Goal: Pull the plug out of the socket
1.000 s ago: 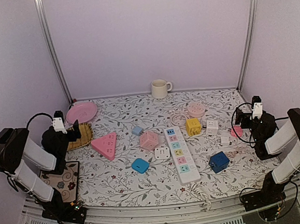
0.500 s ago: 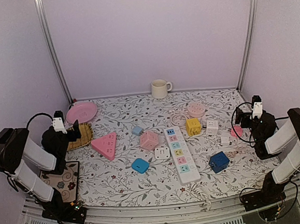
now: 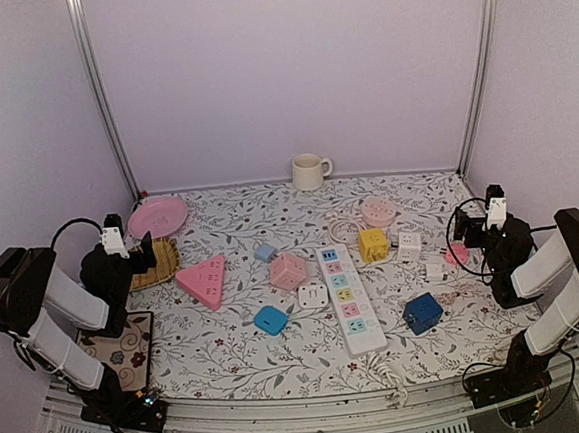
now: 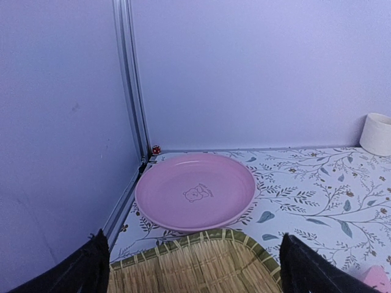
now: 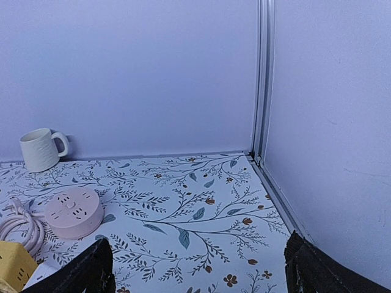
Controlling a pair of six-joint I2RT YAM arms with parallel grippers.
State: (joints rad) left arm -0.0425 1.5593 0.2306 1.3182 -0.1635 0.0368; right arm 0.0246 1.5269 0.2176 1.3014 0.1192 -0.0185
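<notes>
Left fingers [image 4: 85, 271] and right fingers [image 5: 317, 271] stand spread wide and empty at opposite bench [image 3: 228, 332] edges, white power strip [image 3: 342, 300] untouched between.

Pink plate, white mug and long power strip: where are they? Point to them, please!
pink plate [image 4: 194, 192], left wrist view, its middle, by the little bear drawing.
white mug [image 3: 308, 172], top view, its body.
long power strip [image 3: 347, 300], top view, middle of its top face.

White power strip [image 3: 344, 300] with pastel outlets, lying flat mid-table, length running 12 to 6, white plug cube [image 3: 313, 295] just beside at its 9 o'clock
</notes>
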